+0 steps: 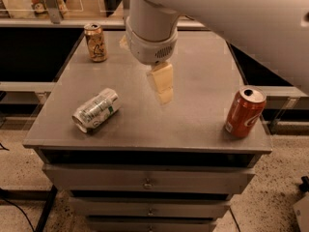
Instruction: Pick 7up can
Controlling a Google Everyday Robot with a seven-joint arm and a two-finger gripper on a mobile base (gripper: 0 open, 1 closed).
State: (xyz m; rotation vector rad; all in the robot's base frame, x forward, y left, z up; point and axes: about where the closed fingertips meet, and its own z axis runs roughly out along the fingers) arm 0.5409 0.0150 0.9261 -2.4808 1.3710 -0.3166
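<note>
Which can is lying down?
The silver-green 7up can, front left, lies on its side. The gold can and the red can stand upright. The pincer hangs over the middle of the table.
</note>
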